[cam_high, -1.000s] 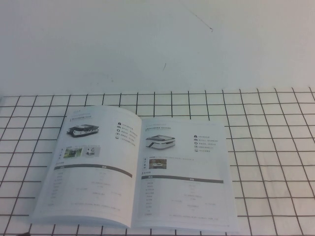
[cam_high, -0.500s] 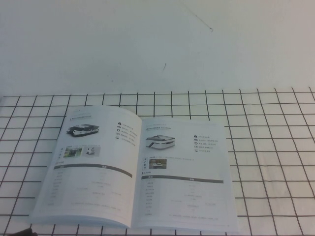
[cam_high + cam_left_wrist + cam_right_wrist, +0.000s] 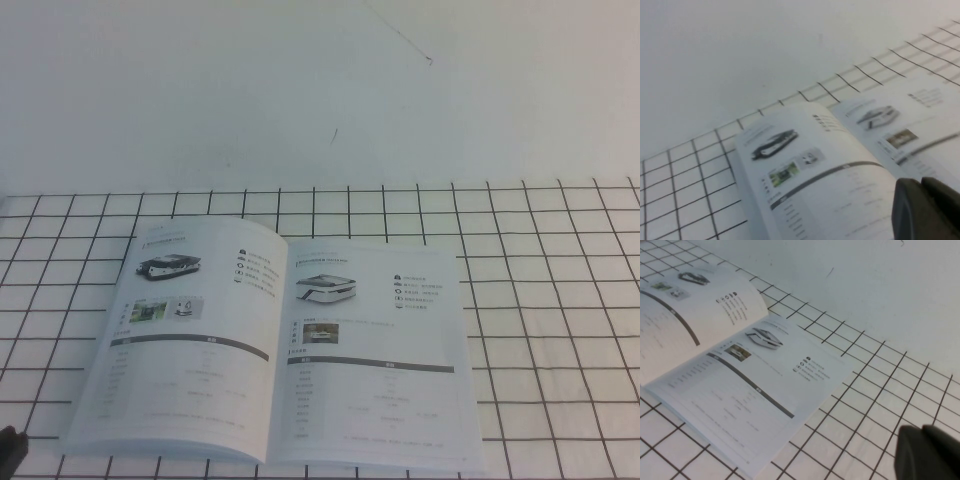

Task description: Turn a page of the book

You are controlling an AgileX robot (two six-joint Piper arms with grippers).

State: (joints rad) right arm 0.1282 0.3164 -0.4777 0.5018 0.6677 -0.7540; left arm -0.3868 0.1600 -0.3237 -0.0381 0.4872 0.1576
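The book (image 3: 275, 345) lies open and flat on the grid-lined table. It also shows in the left wrist view (image 3: 840, 165) and the right wrist view (image 3: 730, 370). The page (image 3: 375, 350) is the right-hand leaf, with a flat vehicle picture, icons and a dark-headed table; it lies flat (image 3: 755, 390). The left leaf (image 3: 185, 340) shows a vehicle above two small colour photos and bulges up near the spine. My left gripper (image 3: 8, 445) is at the table's near left corner, beside the book's near left corner, shut and empty (image 3: 921, 184). My right gripper (image 3: 922, 432) is shut and empty above bare grid squares right of the book; it is out of the high view.
The table (image 3: 560, 300) is white with a black grid. A plain white wall or backdrop (image 3: 320, 90) rises behind it. Bare grid squares lie to the right of the book and along its far side.
My left gripper's dark tip has shifted left and a little up at the bottom left corner of the high view. The book and its leaves have not moved.
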